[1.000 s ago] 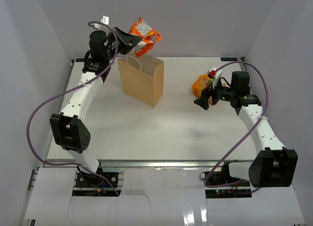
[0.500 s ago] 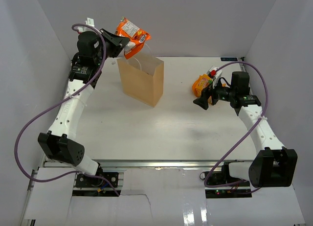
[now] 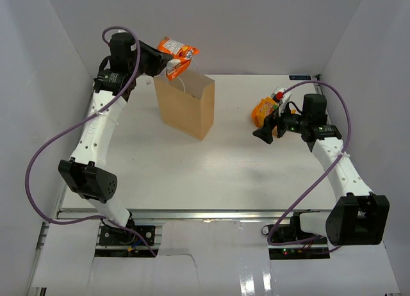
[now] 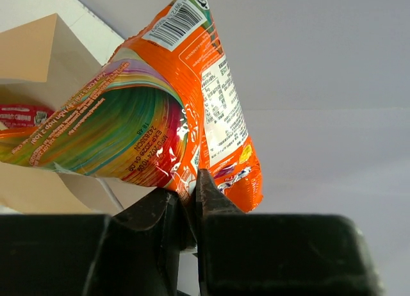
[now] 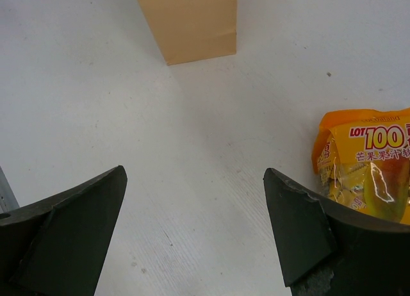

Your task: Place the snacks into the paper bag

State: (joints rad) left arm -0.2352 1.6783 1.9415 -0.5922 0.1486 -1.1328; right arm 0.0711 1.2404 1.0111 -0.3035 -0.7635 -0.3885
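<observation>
1. One orange-white packet [image 4: 160, 116] hangs above the upright paper bag [image 3: 186, 107], its edge pinched tight in the left gripper [image 4: 194, 184].
2. The right gripper [image 3: 261, 134] gapes wide and holds nothing, near the orange-yellow pouch [image 5: 365, 180] on the worktop [image 3: 224, 161].

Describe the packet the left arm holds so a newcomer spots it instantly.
Find the tan paper bag at the table's back left. Just above its open top, the left claw pinches an orange-and-white crinkly packet. It is the only snack in the air; the orange-yellow pouch lies on the table by the right claw.
</observation>
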